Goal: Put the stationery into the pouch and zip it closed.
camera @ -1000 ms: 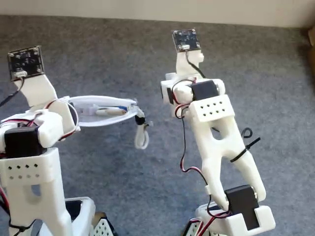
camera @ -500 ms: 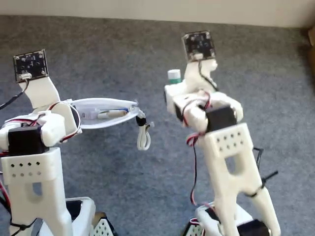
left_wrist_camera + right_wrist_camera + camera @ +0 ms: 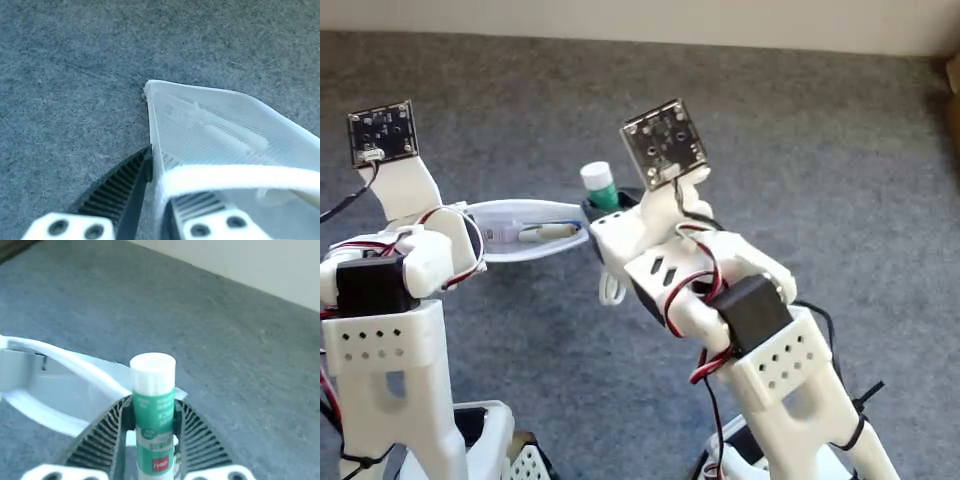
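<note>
A clear white pouch (image 3: 525,230) is held open above the grey carpet, with a pen-like item inside it. My left gripper (image 3: 156,200) is shut on the pouch's rim (image 3: 159,150) at its left end. My right gripper (image 3: 151,432) is shut on a green glue stick (image 3: 153,405) with a white cap, held upright. In the high view the glue stick (image 3: 599,187) stands just above the pouch's right end, by the zip pull and its white loop (image 3: 611,287).
Grey carpet (image 3: 820,160) covers the whole floor, with a pale wall strip along the far edge. The two arms' white bases stand at the near edge. Open carpet lies to the right and behind the pouch.
My right arm has swung left and leaned towards the pouch, carrying the glue stick from the middle of the carpet to the pouch's right end. The left arm and pouch have kept still.
</note>
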Controlling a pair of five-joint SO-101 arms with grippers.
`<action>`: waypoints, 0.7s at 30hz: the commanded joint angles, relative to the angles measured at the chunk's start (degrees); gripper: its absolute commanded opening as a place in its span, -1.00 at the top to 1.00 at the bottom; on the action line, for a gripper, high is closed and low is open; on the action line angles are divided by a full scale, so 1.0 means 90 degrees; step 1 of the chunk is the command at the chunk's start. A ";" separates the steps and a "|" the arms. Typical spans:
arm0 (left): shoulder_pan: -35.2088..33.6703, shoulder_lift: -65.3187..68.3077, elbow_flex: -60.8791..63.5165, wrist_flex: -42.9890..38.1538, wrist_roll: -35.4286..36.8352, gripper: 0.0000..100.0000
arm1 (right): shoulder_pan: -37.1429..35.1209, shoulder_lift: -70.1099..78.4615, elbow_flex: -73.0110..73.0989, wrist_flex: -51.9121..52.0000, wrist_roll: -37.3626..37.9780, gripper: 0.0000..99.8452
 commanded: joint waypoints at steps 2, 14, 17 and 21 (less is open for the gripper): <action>0.0093 -0.0220 -0.0044 -0.0059 0.0020 0.99 | -0.0308 -0.0239 -0.0063 -0.0581 -0.0049 0.99; 0.0093 -0.0220 -0.0044 -0.0059 0.0020 0.99 | -0.0357 -0.0278 0.0386 -0.2750 -0.0059 0.99; 0.0093 -0.0220 -0.0044 -0.0059 0.0020 0.99 | -0.0357 -0.0278 0.0923 -0.3619 -0.0029 0.99; 0.0093 -0.0220 -0.0044 -0.0059 0.0020 0.99 | -0.0366 -0.0288 0.1783 -0.4772 -0.0020 0.99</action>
